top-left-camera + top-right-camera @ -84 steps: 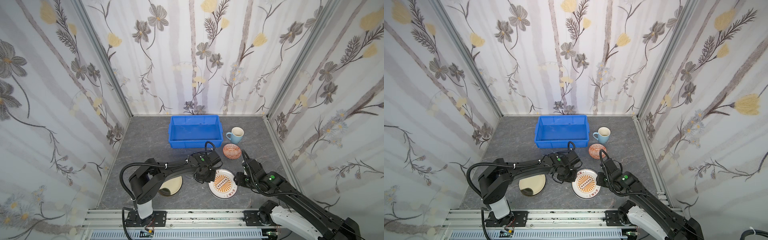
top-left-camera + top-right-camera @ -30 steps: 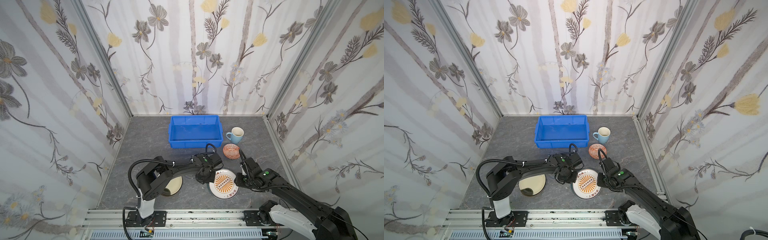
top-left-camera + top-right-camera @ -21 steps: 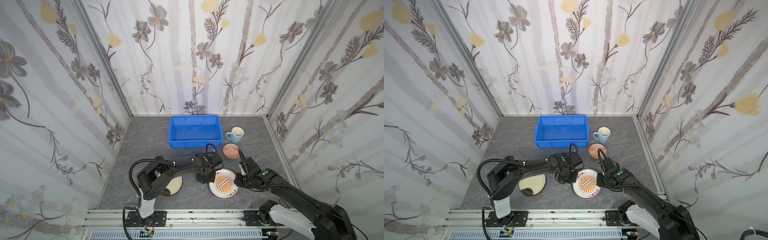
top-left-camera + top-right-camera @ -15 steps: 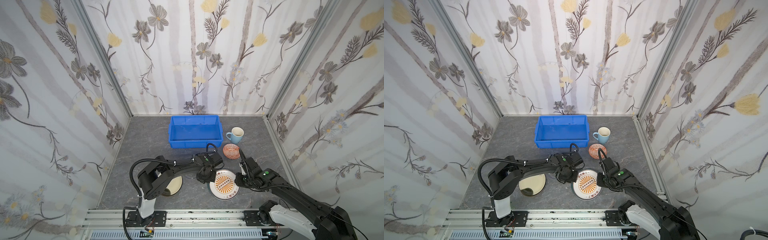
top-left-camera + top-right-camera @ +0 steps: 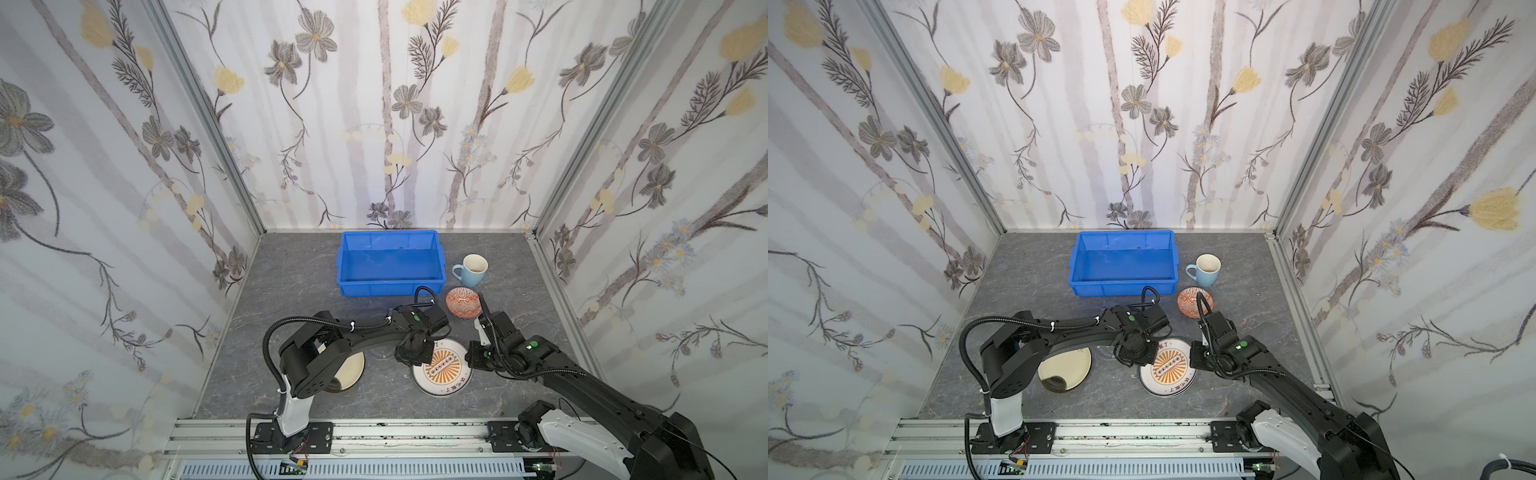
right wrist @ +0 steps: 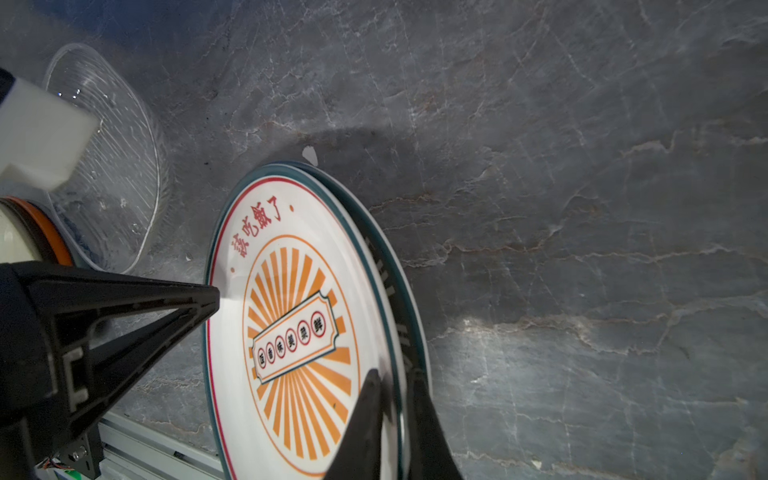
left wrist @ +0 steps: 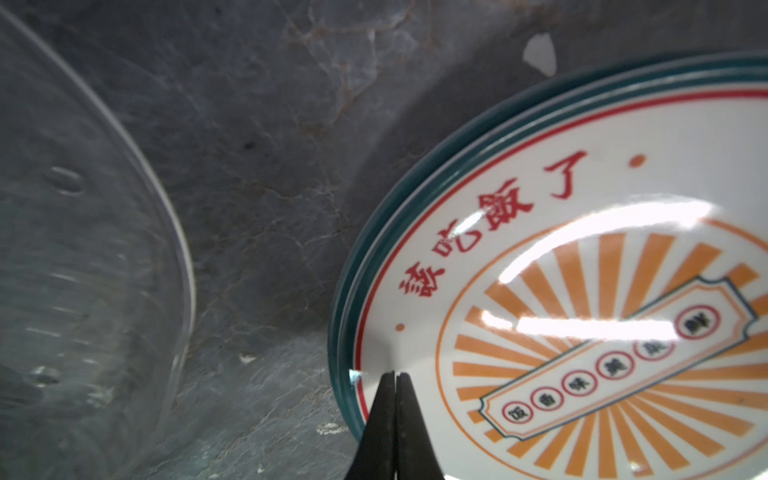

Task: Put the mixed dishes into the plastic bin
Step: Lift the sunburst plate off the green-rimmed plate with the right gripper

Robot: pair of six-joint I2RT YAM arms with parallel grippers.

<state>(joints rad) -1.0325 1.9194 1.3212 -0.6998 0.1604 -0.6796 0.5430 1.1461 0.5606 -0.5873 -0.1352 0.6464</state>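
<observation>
While top views hide it, wrist views show right gripper (image 6: 394, 374) pinching sunburst plate (image 6: 291, 316), left gripper (image 7: 395, 376) clenched.

Both arms matte blk, boxy links w/ rounded joints. L arm (image 5: 365, 332), lower centre-left in both top views: ribbed blk conduit (image 5: 299, 319) looping off it, white base column (image 5: 295, 411), green dot (image 5: 415, 318) nr wrist. R arm (image 5: 582, 382), lower right: white base shell (image 5: 577, 440), green dot (image 5: 528, 345), thin blk cable (image 5: 484, 309). L gripper (image 7: 395, 375) & R gripper (image 6: 395, 372): slim blk tapered fingers. Side-on in the right wrist view, the L one is a triangular open frame.
</observation>
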